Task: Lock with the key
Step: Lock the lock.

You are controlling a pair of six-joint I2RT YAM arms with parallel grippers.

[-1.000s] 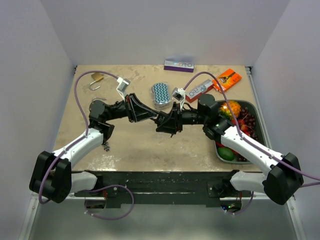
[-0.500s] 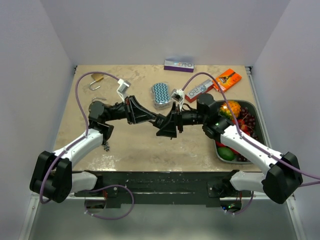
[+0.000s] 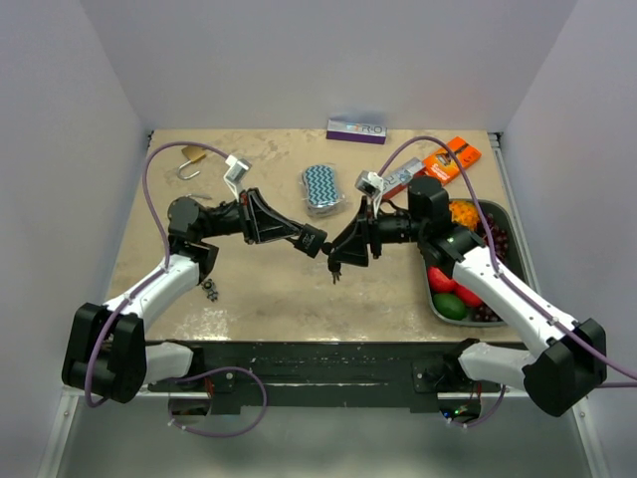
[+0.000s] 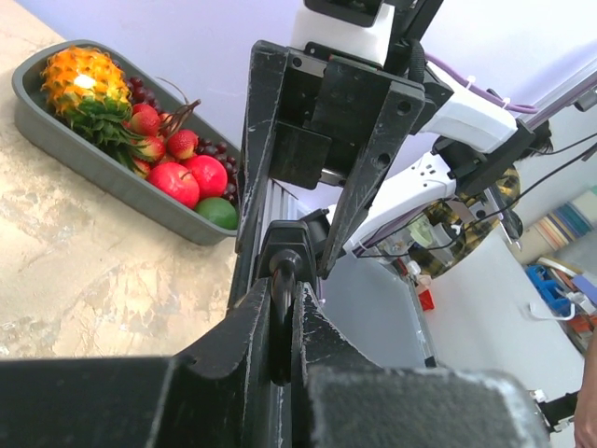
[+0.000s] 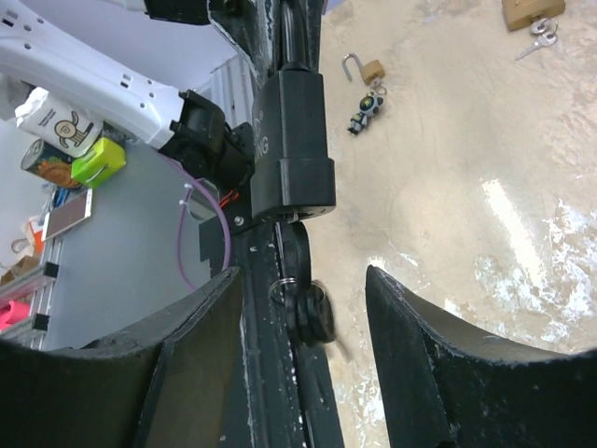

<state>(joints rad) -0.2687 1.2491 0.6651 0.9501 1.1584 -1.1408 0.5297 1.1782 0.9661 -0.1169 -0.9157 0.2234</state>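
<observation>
The black padlock (image 5: 291,149) is clamped by the left gripper (image 4: 283,308) above mid-table. Its key (image 5: 297,250) is seen hanging, untouched, between the widely parted fingers of the right gripper (image 5: 303,280). A fruit tray (image 3: 503,224) is set rightward.

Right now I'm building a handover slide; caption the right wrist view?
Black padlock, keys dangling from its base, is clamped by the left gripper; a brass padlock lies on the table behind.

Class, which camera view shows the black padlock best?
Right wrist: the black padlock hangs in full view, a key dangling beneath. Left wrist shows only a sliver between its fingers; top external, a small black block.
</observation>
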